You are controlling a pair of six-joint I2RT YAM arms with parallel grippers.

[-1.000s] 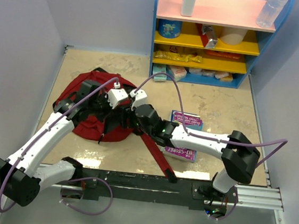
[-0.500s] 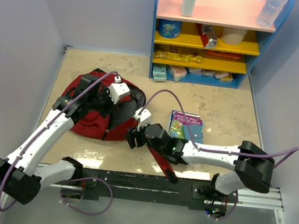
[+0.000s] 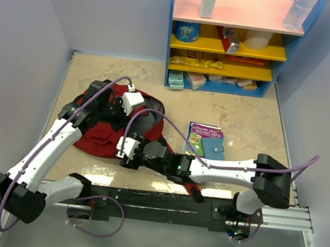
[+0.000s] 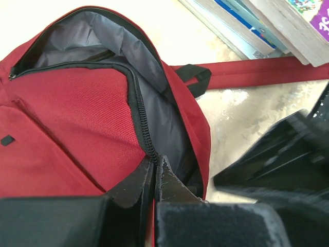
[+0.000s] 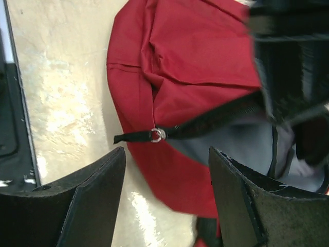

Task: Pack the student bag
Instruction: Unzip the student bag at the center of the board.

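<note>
Right fingers (image 5: 92, 200), released (now closing), have swung to the student bag (image 3: 95, 141), over its zip pull (image 5: 157, 135), likely to unzip. Left fingers (image 4: 172, 185) stay clenched on its zip edge (image 4: 141, 118).

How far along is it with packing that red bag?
Early on. Done: the student bag has its main zip open, with grey lining showing. In hand: the left gripper pinches the opening's zip edge, while the right gripper hangs open over the zip pull. Left: the books lie on the table beside the bag, and nothing shows inside it.
</note>
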